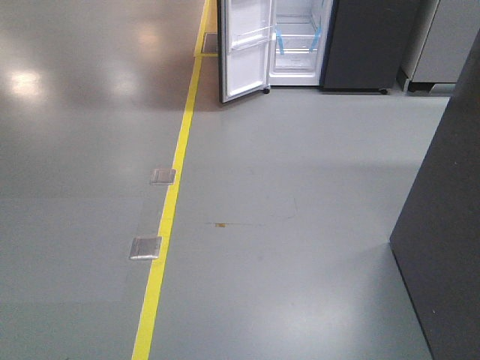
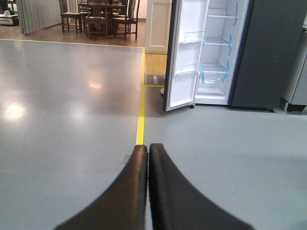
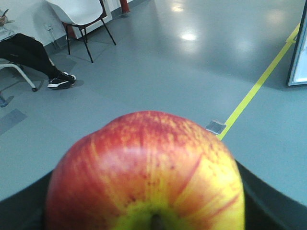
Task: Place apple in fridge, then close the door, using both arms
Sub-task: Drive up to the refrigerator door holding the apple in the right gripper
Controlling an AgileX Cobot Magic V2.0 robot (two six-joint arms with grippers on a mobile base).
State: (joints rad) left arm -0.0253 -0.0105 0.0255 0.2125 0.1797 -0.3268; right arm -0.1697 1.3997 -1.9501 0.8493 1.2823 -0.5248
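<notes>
Floor (image 1: 300, 247), grey and glossy, fills most of the front-facing view, with a yellow line (image 1: 169, 217) running up it past two small metal plates (image 1: 163, 176). At the far end stands the fridge (image 1: 300, 37), its white lining and blue tape showing, and the door (image 1: 246, 49) is swung wide open on its left side with the white inner face turned out. A dark panel (image 1: 450, 225) rises close by on the right. From the left wrist, the left claw (image 2: 147, 146) is pressed together, its two black fingers (image 2: 129, 191) meeting along a thin seam with nothing between them. The yellow line runs straight on from its tip. The fridge stands well ahead of this claw and off to its right, the open door nearer the line than the shelves are. Dining chairs (image 2: 98, 17) sit far ahead to its left. From the right wrist, the right claw (image 3: 144, 201) is pinching the apple (image 3: 144, 163), which sits between the black fingers (image 3: 271, 201) and bulges above them, its yellow stem end towards the camera and its red streaks above. Beyond this claw and to its right the yellow line slants away past a metal plate. Far off to its left are a white chair (image 3: 79, 12) and a seated person's legs (image 3: 33, 57).
</notes>
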